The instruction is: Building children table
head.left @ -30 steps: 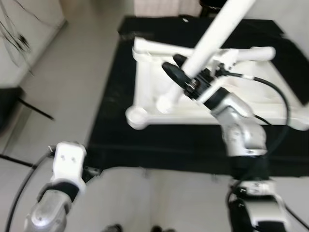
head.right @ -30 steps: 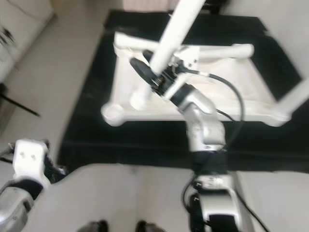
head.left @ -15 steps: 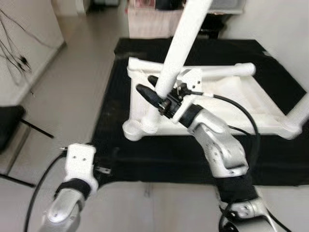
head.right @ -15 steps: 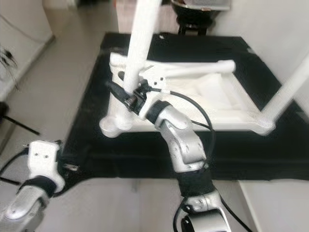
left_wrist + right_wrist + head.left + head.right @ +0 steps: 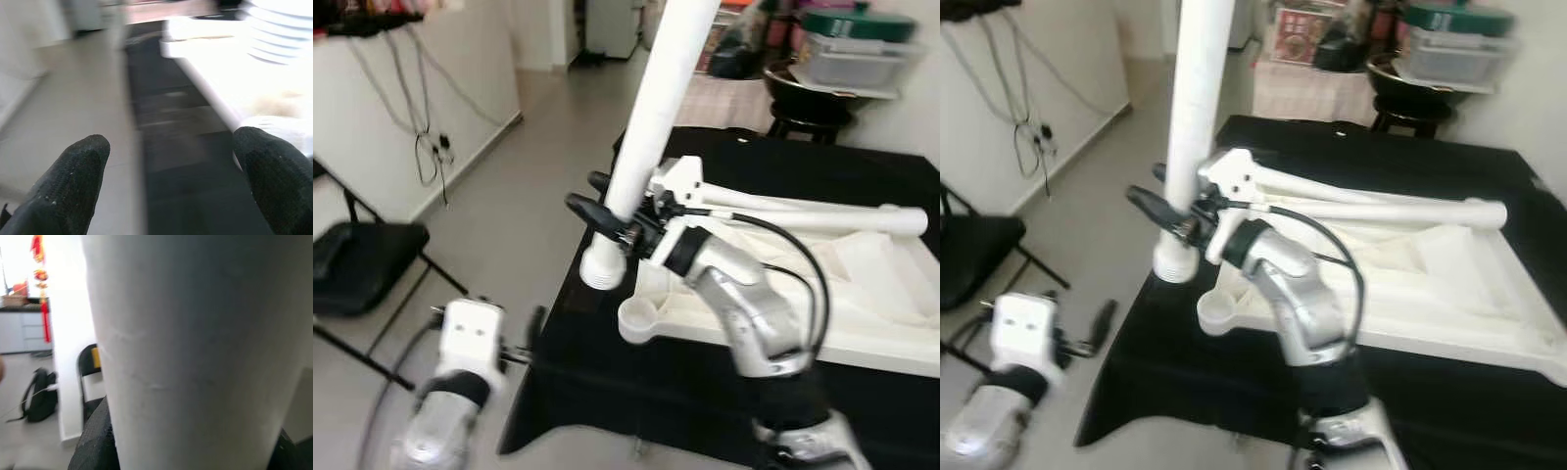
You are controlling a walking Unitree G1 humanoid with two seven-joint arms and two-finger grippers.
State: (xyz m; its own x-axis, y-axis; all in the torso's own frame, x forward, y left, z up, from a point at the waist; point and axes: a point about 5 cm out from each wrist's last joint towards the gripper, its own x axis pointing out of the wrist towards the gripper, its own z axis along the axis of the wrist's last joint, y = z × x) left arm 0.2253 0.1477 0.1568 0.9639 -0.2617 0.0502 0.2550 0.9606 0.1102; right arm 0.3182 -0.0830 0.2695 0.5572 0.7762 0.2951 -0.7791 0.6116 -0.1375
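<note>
While the floor (image 5: pixel 509 196) fills the robot's left side, a black mat (image 5: pixel 724 392) covers the area ahead, and the white children's table top (image 5: pixel 862 294) lies upside down on it, frame side up, with a round corner socket (image 5: pixel 638 320) at the near left corner

- Two white tubes lie along the far edge of the table top
- Table leg (image 5: pixel 651 108): long white tube, held near-upright, leaning slightly, threaded lower end (image 5: pixel 602 271) just above and beside the corner socket, not seated in it
- Right tool (image 5: pixel 607 211): black fingers clamped on the table leg near its lower end; the right wrist view shows the leg (image 5: pixel 195 347) close up with a finger (image 5: pixel 93 445) against it
- Left tool (image 5: pixel 171 186): low at the robot's left over the floor at the mat edge, fingers (image 5: pixel 73 176) spread apart, holding nothing
- Black folding chair (image 5: pixel 357 264) stands on the floor at far left, by the white wall (image 5: pixel 401 108) with hanging cables (image 5: pixel 421 127)
- Far end: black stool (image 5: pixel 808 108) carrying a container with a green lid (image 5: pixel 847 24)
</note>
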